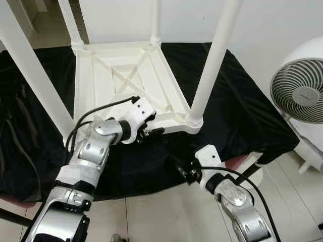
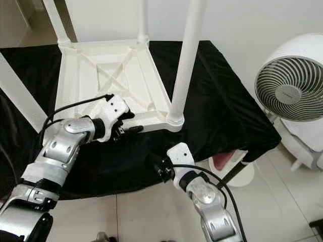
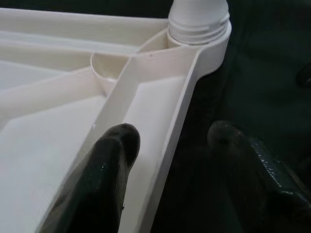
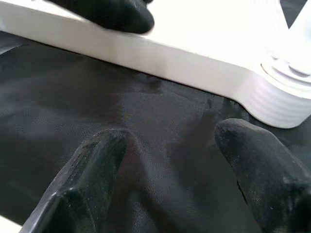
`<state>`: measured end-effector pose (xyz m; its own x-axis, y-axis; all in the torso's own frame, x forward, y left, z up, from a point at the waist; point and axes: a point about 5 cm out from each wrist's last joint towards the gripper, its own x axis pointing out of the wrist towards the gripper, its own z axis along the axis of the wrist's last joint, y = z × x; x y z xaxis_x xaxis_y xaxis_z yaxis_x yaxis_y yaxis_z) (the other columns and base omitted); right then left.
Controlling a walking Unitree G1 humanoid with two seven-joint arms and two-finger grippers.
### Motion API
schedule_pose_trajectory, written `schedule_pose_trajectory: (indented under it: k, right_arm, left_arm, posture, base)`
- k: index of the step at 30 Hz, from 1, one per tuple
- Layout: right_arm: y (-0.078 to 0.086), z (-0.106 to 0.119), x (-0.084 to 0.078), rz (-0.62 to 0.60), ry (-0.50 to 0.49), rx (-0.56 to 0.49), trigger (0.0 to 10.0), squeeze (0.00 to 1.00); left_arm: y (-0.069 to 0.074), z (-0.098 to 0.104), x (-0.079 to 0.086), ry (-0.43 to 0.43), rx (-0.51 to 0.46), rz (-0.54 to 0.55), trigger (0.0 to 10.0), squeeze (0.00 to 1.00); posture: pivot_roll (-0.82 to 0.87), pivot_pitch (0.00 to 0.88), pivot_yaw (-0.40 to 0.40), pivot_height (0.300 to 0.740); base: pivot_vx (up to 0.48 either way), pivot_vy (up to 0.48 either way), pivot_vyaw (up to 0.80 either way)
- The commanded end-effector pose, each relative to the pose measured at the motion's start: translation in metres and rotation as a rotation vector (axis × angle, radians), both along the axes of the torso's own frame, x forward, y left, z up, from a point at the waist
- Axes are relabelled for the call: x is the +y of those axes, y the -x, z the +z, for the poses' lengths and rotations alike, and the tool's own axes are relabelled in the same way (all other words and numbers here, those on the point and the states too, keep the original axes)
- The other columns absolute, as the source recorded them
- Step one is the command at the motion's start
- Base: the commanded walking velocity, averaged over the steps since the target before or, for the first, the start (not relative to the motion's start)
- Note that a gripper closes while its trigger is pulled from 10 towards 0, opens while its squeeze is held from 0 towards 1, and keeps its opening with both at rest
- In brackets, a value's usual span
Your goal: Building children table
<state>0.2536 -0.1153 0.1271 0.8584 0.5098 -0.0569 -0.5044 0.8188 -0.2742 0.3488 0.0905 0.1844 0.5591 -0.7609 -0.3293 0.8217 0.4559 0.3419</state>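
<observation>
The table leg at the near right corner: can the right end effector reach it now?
Probably yes. The right end effector is open, close to the table leg, with bare black cloth between them.

Front: I see bare black cloth [image 1: 242, 116] beside the upturned table [image 1: 126, 80].
Blocking: upright table legs [image 1: 214, 60]; fan [image 1: 300, 93] at right.
</observation>
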Motion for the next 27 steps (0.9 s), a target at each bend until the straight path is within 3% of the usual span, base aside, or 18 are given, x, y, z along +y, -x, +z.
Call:
schedule_pose_trajectory:
  k: [1, 3, 9, 12, 14, 16, 20, 21, 24, 27]
  right_arm:
    - [0.001, -0.003, 0.000, -0.001, 0.005, 0.008, 10.0, 0.00]
    - [0.001, -0.003, 0.000, -0.001, 0.004, 0.008, 10.0, 0.00]
    - [0.003, -0.003, -0.001, -0.010, 0.003, 0.006, 10.0, 0.00]
    - [0.002, -0.002, -0.001, -0.011, 0.001, 0.004, 10.0, 0.00]
    - [0.002, -0.001, -0.002, -0.014, 0.000, 0.002, 10.0, 0.00]
    - [0.002, -0.002, -0.002, -0.011, 0.001, 0.004, 10.0, 0.00]
    - [0.002, -0.003, -0.002, -0.009, 0.001, 0.005, 10.0, 0.00]
    - [0.001, -0.003, 0.000, -0.001, 0.003, 0.005, 10.0, 0.00]
    - [-0.001, -0.001, 0.002, 0.007, 0.003, 0.001, 10.0, 0.00]
    - [-0.002, -0.001, 0.002, 0.009, 0.003, 0.000, 10.0, 0.00]
  left_arm:
    - [-0.006, -0.001, 0.000, -0.040, -0.049, 0.072, 9.8, 0.00]
    - [-0.009, 0.000, 0.000, -0.039, -0.061, 0.094, 10.0, 0.00]
    - [0.001, 0.010, 0.002, -0.062, -0.068, 0.017, 10.0, 0.00]
    - [0.000, 0.021, 0.016, -0.035, -0.085, 0.044, 10.0, 0.00]
    - [-0.007, 0.028, 0.038, -0.031, -0.102, 0.125, 10.0, 0.00]
    - [-0.013, 0.022, 0.058, -0.095, -0.096, 0.189, 10.0, 0.00]
    - [-0.014, 0.017, 0.063, -0.129, -0.091, 0.199, 10.0, 0.00]
    - [-0.013, 0.006, 0.067, -0.164, -0.064, 0.199, 10.0, 0.00]
    - [-0.009, -0.012, 0.060, -0.166, -0.004, 0.174, 10.0, 0.00]
    - [-0.008, -0.015, 0.056, -0.157, 0.013, 0.166, 10.0, 0.00]
  posture:
    - [-0.04, 0.125, 0.004, 0.740]
    - [-0.05, 0.127, 0.006, 0.740]
    - [-0.05, 0.127, 0.011, 0.740]
    - [-0.05, 0.127, 0.011, 0.740]
    - [-0.05, 0.126, 0.007, 0.740]
    - [-0.04, 0.124, 0.001, 0.740]
    - [-0.04, 0.124, 0.001, 0.740]
    - [-0.04, 0.122, -0.001, 0.740]
    - [-0.04, 0.120, -0.006, 0.740]
    - [-0.04, 0.120, -0.006, 0.740]
  base:
    - [0.000, 0.000, 0.00]
    - [0.000, 0.000, 0.00]
    - [0.000, 0.000, 0.00]
    - [0.000, 0.000, 0.00]
    - [0.000, 0.000, 0.00]
    - [0.000, 0.000, 0.00]
    - [0.000, 0.000, 0.00]
    - [0.000, 0.000, 0.00]
    - [0.000, 0.000, 0.00]
    - [0.000, 0.000, 0.00]
